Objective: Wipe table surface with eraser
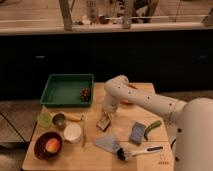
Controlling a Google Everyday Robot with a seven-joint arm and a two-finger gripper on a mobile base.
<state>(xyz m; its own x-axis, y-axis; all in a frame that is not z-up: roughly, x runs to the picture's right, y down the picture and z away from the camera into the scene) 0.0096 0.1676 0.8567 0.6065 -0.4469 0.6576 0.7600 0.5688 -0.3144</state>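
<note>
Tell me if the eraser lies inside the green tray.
No, the eraser sits on the table surface beneath the tool, outside the green tray.

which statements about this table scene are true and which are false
1. The gripper is down at the small tan rectangular eraser, near the middle of the light wooden table surface. True.
2. The green plastic tray sits at the front right corner. False: it is at the back left in the picture.
3. The blue-grey sponge block lies to the picture's right of the eraser. True.
4. The round white cup stands inside the tray. False: it stands on the table.
</note>
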